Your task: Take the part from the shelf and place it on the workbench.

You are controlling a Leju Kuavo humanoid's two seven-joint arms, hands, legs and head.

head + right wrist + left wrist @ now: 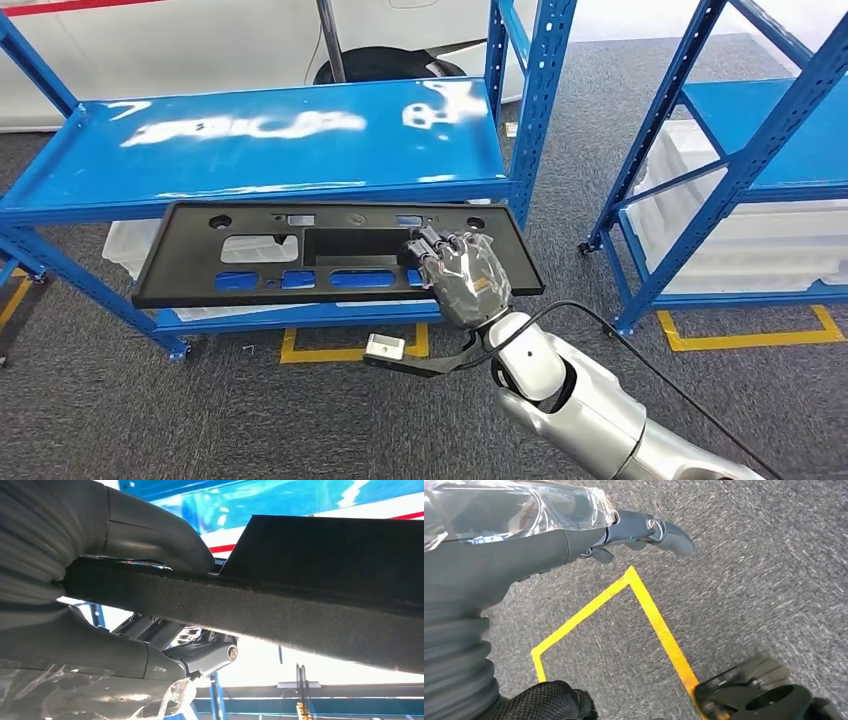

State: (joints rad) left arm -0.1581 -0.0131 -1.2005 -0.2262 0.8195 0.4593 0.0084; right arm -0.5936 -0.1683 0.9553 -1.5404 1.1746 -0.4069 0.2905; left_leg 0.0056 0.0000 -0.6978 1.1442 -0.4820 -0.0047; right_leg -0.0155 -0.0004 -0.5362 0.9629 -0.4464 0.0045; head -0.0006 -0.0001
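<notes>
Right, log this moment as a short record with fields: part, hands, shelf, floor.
part: long black panel with cut-outs, held in front of the shelf's front edge, tilted
right hand: grips the panel near its right end, thumb on one face and fingers on the other
left hand: holds nothing, above the carpet
shelf: blue rack, top deck bare
floor: grey carpet with yellow tape

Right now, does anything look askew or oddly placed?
Yes. The black part is gripped by the right hand near one end only, so most of it juts out unsupported in front of the blue shelf and sits slightly tilted. The left hand hangs over the floor.
</notes>
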